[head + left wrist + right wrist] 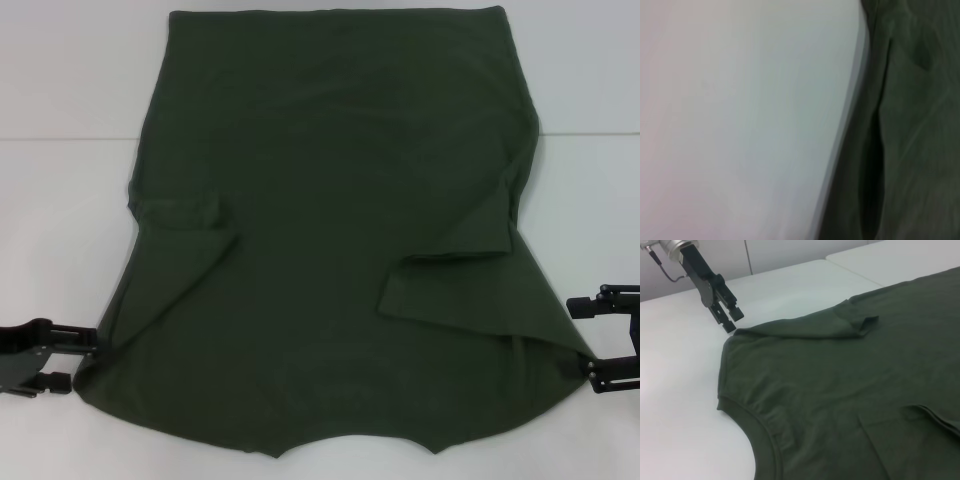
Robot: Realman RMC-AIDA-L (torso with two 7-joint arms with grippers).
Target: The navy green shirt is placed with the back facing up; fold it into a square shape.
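1 navy green shirt (330,210), laid flat on the white table (60,200), covering most of the central area. Collar end is nearest the robot, curved neckline at the near edge; hem lies at the far side. Both short sleeves, 2 counted, are folded inward onto the body: one on the robot's left approx. mid-length, one on the robot's right somewhat nearer. Fabric mostly smooth, w/ light creasing around the sleeve folds and near the right shoulder.

2 grippers, one per side, the left low above the table, the right higher, at the shirt's near corners. Left gripper (68,362) is at the left shoulder corner, fingertips touching or just beside the fabric edge; the right wrist view shows it (729,320) w/ jaws wide apart, tips at the shoulder seam, nothing clearly clamped between them. Right gripper (585,340) is at the right shoulder corner, jaws spread wide, both fingers above the level of the fabric edge; the nearer tip is over the cloth.

Left wrist view: shirt edge (910,130) against bare table (740,120), blurred, no fingers visible.

Other items: a seam line runs across the table surface behind the shirt. Nothing lies on top of the shirt.
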